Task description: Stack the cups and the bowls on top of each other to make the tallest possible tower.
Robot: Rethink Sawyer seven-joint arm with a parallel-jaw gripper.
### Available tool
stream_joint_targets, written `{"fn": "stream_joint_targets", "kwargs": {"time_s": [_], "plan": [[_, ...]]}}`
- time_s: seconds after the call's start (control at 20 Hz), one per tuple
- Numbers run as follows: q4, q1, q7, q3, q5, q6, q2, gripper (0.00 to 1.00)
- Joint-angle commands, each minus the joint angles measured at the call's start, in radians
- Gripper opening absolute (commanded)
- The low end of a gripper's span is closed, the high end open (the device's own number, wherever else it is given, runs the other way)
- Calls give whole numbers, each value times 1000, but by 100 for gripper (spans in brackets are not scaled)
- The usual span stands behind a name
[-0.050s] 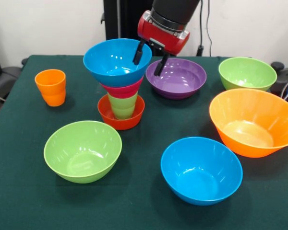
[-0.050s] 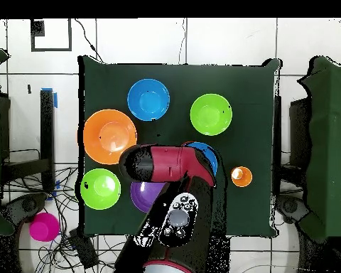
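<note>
You have the tower (image 1: 119, 86) as your landmark: a small red-orange bowl (image 1: 121, 115) at the base, a light green cup (image 1: 123, 105) standing in it, a pink bowl (image 1: 123, 89), then a blue bowl (image 1: 116, 62) on top, all glossy round plastic. The gripper (image 1: 150, 58) straddles that top bowl's rim, fingers fully open, one inside, one outside. Around the tower you can count one orange cup (image 1: 51, 86), two lime green bowls (image 1: 82, 150), one purple bowl (image 1: 176, 77), one large orange bowl (image 1: 253, 121) and one more blue. No writing is legible.
</note>
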Motion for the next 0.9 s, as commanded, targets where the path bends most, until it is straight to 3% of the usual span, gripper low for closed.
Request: {"fn": "stream_joint_targets", "kwargs": {"time_s": [0.05, 0.9], "plan": [[-48, 12, 119, 63, 15, -8, 58, 100], [-33, 10, 108, 70, 25, 28, 24, 100]]}}
